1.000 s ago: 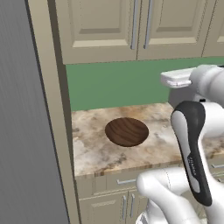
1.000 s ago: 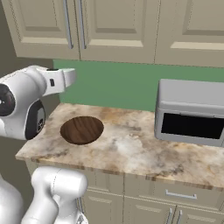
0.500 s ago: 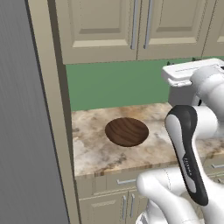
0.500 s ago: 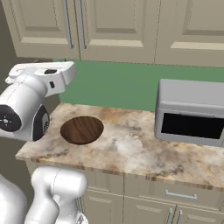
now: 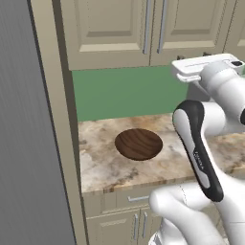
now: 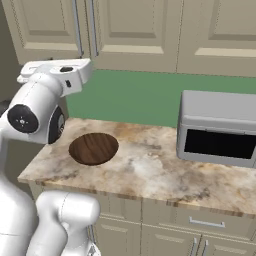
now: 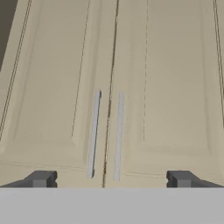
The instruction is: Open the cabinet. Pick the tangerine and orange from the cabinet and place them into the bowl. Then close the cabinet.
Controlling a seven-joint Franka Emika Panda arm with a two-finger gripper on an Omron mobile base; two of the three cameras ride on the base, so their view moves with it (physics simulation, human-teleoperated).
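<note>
Cabinet: beige raised-panel wall cabinet (image 5: 143, 28) above the marble tabletop (image 6: 150, 170) — both doors closed.
Handles: long silver bars (image 7: 93, 133) — rigid, likely slick; grasp one mid-length.
Hand: the hand (image 7: 110, 179) faces the cabinet, fingers apart, empty.
Bowl: dark wooden bowl (image 5: 139, 143) below the cabinet.

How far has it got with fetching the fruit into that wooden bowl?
Nothing is finished yet. The cabinet has both doors shut, and the bowl on the counter holds nothing. In hand: the gripper is open and faces the two handles. Left to do: open the cabinet, move both fruits into the bowl, and close it.
</note>
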